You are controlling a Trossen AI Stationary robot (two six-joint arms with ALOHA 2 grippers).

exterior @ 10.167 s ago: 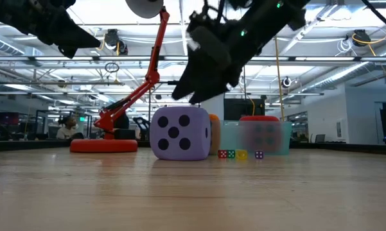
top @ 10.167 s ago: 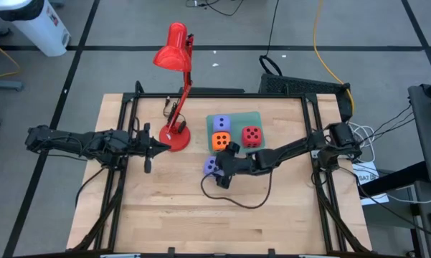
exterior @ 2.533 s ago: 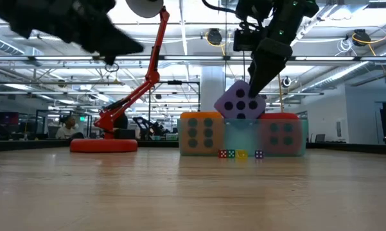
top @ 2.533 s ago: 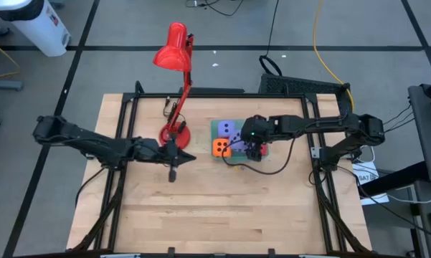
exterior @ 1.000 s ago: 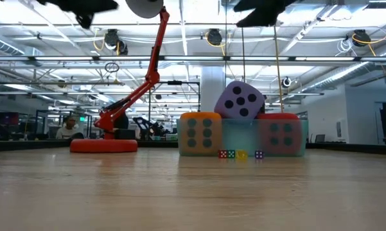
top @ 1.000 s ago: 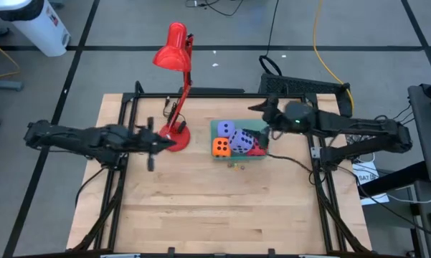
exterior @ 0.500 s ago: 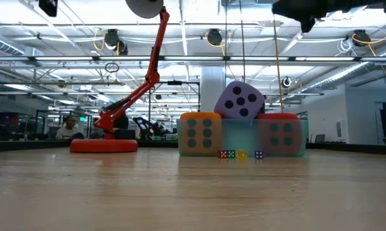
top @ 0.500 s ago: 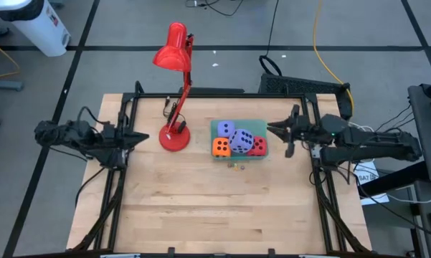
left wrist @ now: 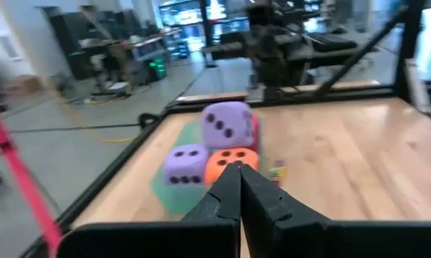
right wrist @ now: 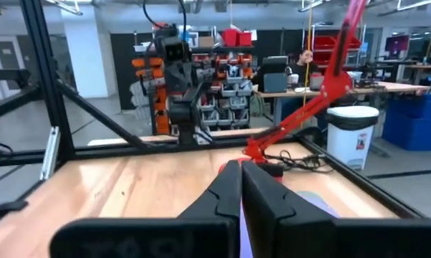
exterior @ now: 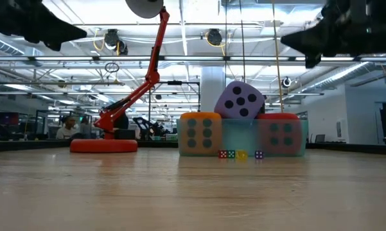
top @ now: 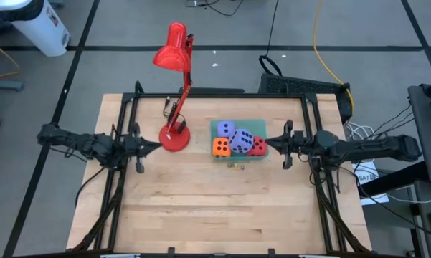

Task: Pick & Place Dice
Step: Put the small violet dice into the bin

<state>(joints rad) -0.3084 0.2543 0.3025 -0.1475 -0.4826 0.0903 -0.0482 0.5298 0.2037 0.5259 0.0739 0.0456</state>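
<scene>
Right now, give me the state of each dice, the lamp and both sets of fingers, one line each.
Upper lavender dice: tilted, stacked on the other dice.
Back lavender dice: flat in the green bin.
Orange dice: upright in the bin.
Red dice: upright in the bin.
Red lamp: standing, untouched.
Left gripper fingers: shut, empty.
Right gripper fingers: shut, empty.

- Left arm point(top: 79, 142): dark, slim, jointed segments, black cable looping alongside.
- Right arm point(top: 366, 148): same dark build, thicker housing near its base.
- Fingers point(left wrist: 226, 193): matte black, tapering to narrow tips.
</scene>
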